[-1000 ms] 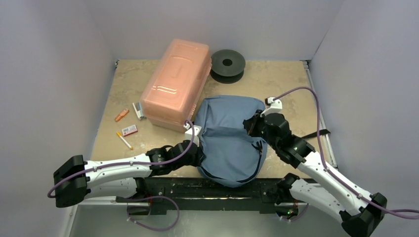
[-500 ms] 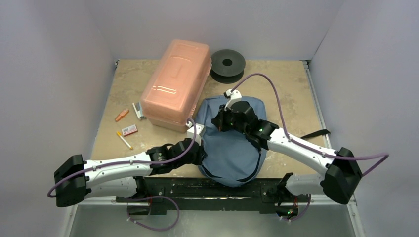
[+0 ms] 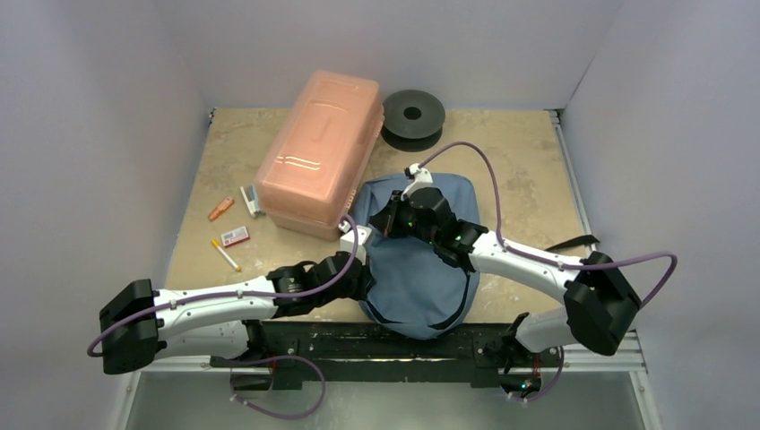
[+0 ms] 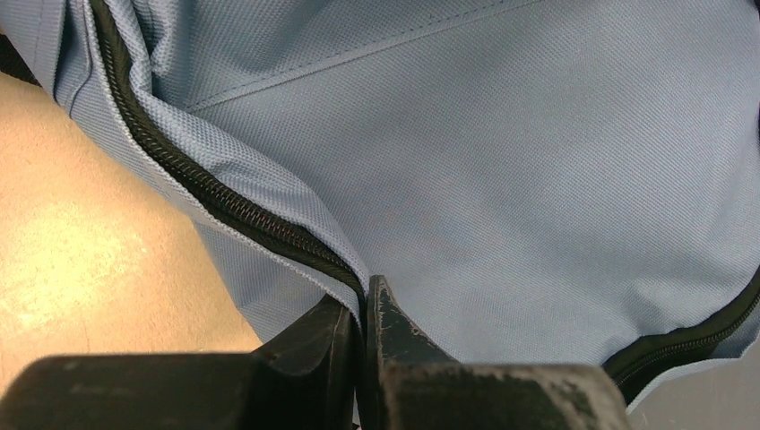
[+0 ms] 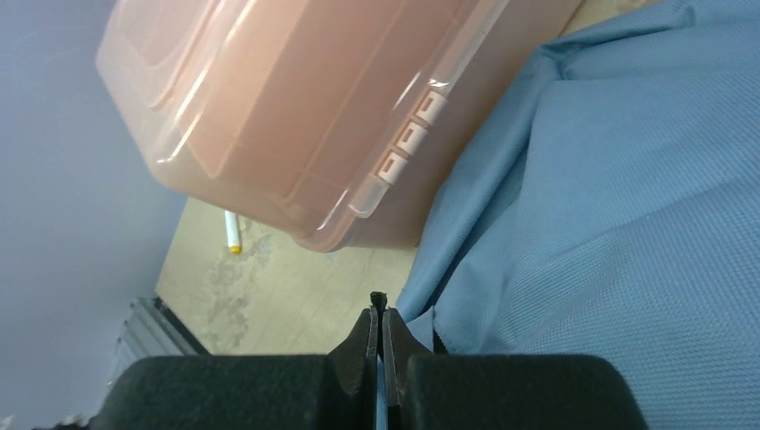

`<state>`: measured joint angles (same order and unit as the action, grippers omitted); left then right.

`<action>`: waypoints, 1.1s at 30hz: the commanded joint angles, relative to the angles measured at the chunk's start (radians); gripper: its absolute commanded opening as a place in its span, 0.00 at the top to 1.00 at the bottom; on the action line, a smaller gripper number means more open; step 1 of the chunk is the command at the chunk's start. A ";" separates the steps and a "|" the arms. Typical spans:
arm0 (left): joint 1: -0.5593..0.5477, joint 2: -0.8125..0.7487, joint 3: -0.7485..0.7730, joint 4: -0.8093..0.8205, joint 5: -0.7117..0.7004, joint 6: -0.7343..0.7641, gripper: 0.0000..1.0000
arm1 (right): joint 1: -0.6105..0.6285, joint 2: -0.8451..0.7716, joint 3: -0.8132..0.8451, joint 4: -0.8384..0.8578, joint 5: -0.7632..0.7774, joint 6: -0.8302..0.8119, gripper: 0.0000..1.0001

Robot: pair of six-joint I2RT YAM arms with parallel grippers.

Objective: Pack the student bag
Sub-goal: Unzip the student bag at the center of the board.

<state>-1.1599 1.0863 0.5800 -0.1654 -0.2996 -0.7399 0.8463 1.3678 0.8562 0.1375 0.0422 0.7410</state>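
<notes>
The student bag [image 3: 421, 269], soft blue-grey fabric with dark zipper trim, lies at the table's near middle. My left gripper [image 3: 358, 269] is at its left edge, shut on the bag's fabric beside the zipper [image 4: 224, 202]; the jaws [image 4: 363, 296] pinch the blue cloth [image 4: 538, 179]. My right gripper [image 3: 387, 224] reaches across the bag to its upper left edge, near the pink box. In the right wrist view it [image 5: 377, 309] is shut on a small black tab at the bag's edge [image 5: 609, 224], with blue cloth between the fingers.
A translucent pink box [image 3: 318, 152] stands closed, touching the bag's upper left; it also shows in the right wrist view [image 5: 296, 107]. A black spool [image 3: 413, 116] sits behind. An orange item [image 3: 220, 209], a red card [image 3: 235, 236] and a pen [image 3: 225, 254] lie at the left. A black strap [image 3: 574, 243] trails right.
My right arm has swung left across the bag, from its right side to its upper left edge by the pink box. The left arm has stayed put.
</notes>
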 commanded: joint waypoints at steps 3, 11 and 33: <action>-0.019 -0.038 0.024 0.118 0.002 -0.007 1.00 | 0.017 0.046 0.002 0.129 0.084 -0.062 1.00; -0.019 -0.076 -0.007 0.078 -0.009 -0.038 1.00 | -0.005 -0.090 0.140 -0.350 0.008 -0.226 0.52; 0.033 0.165 0.240 -0.006 -0.015 0.039 1.00 | -0.136 -0.567 -0.497 -0.177 -0.116 -0.077 0.80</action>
<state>-1.1633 1.1816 0.6788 -0.2302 -0.3061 -0.7639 0.6899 0.8410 0.4671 -0.1154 -0.0483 0.5686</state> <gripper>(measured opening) 0.038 0.213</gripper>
